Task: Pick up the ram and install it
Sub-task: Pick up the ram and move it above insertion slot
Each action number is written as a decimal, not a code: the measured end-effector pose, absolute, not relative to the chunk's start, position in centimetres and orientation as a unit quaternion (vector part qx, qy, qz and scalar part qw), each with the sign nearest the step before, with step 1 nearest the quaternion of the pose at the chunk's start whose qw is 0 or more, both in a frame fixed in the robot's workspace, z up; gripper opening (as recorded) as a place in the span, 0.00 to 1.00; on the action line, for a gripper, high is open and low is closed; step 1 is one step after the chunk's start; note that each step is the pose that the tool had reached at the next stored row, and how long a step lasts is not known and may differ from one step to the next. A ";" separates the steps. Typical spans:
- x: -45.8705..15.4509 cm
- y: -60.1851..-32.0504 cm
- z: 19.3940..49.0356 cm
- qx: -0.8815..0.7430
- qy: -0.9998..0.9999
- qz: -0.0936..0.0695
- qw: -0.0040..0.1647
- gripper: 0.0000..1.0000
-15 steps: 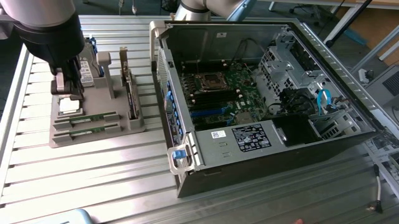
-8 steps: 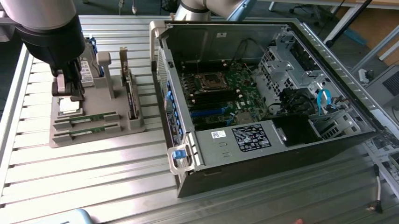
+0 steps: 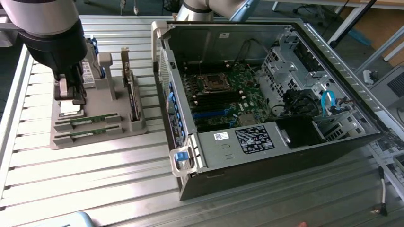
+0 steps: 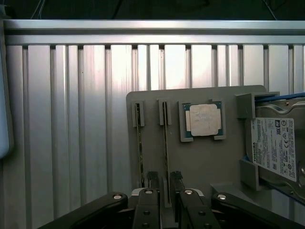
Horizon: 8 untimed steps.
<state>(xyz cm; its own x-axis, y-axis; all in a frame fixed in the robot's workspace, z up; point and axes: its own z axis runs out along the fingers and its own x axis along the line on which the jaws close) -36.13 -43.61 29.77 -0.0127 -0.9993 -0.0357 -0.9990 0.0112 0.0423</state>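
Two ram sticks stand on edge in slots of a grey holder point(image 3: 94, 142). In the exterior view they are the far ram point(image 3: 86, 121) and the near ram point(image 3: 86, 134). In the wrist view the ram beside the processor point(image 4: 165, 143) runs between my fingertips point(image 4: 152, 179), and the other ram point(image 4: 139, 143) lies one slot over. My gripper point(image 4: 164, 180) is open and still above the stick, not yet around it. In the exterior view the gripper point(image 3: 71, 98) hangs over the holder's far end, above the silver processor chip point(image 3: 69, 111).
The holder also carries the processor chip point(image 4: 204, 119), a hard drive point(image 4: 276, 148) and an upright expansion card point(image 3: 131, 94). At the exterior view's right the open computer case point(image 3: 252, 156) exposes its motherboard point(image 3: 227, 94) with its memory slots point(image 3: 211, 113). Everything sits on a ribbed aluminium table point(image 3: 94, 179).
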 end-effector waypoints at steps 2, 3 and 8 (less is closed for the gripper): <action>-36.1 -43.6 29.6 0.703 -0.711 -0.028 0.002 0.24; -36.1 -43.6 29.5 0.703 -0.711 -0.028 0.002 0.24; -36.1 -43.6 29.2 0.703 -0.711 -0.028 0.002 0.24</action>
<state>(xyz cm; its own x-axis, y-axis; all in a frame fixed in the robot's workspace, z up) -36.13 -43.61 29.19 -0.0127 -0.9993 -0.0357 -0.9990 0.0112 0.0423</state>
